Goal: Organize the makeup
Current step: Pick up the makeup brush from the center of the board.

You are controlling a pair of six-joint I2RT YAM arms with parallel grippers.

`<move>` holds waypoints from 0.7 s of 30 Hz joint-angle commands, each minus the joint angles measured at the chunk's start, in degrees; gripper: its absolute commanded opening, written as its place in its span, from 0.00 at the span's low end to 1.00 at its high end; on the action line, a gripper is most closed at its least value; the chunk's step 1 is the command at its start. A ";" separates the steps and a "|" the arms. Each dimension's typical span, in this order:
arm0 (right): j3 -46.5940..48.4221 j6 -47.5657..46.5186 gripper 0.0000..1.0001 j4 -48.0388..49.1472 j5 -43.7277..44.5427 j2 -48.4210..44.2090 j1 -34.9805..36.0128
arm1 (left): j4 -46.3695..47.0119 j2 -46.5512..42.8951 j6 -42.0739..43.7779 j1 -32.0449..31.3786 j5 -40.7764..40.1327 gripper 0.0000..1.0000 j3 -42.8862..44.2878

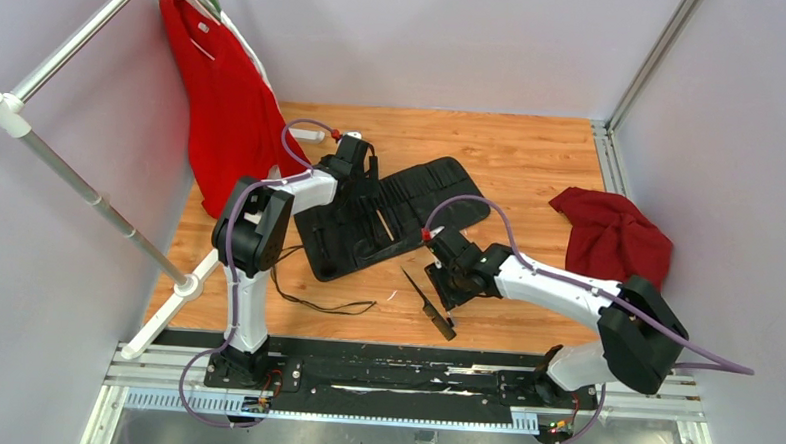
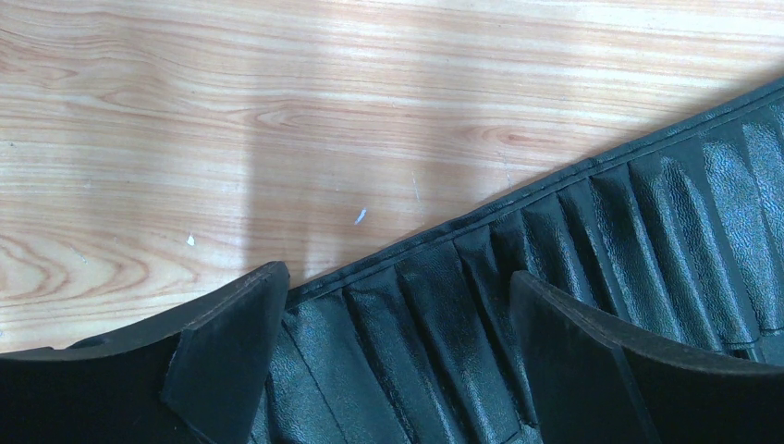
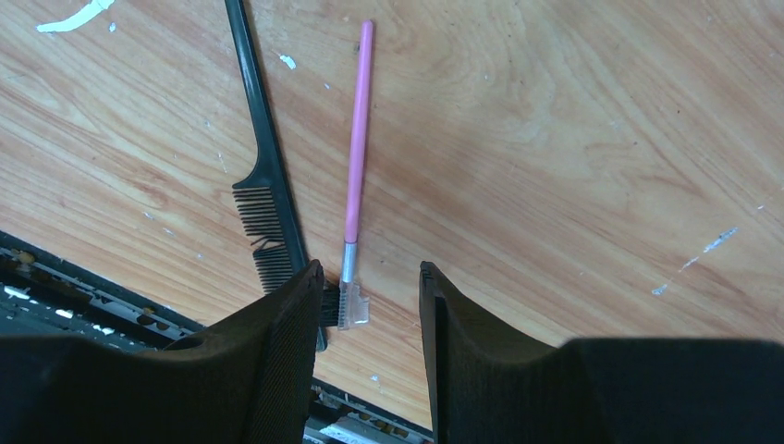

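Here the right end effector [image 3: 370, 277] hangs low over the wooden counter [image 3: 573, 139] with its fingers spread, gripping nothing. The pink-handled brush [image 3: 355, 148] lies flat with its small comb head in the gap between the fingers, close against one of them. Its handle runs straight ahead of the tips. Just beside it, on the outer side of that same finger, lies the black comb [image 3: 263, 180], teeth nearest the end effector. The left end effector [image 2: 398, 282] is likewise spread, poised over the slotted edge of the black case [image 2: 647, 213], holding nothing.
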 commanded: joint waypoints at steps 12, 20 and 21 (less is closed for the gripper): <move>-0.66 1.10 0.42 1.82 1.31 3.85 1.48 | -4.00 3.00 -1.39 0.28 4.75 0.95 -2.78; -1.72 1.69 0.39 3.00 0.70 4.43 1.50 | -4.01 2.99 -1.43 0.27 4.75 0.95 -2.89; -1.94 1.76 0.39 3.18 0.59 4.55 1.53 | -4.00 2.98 -1.46 0.26 4.75 0.95 -2.82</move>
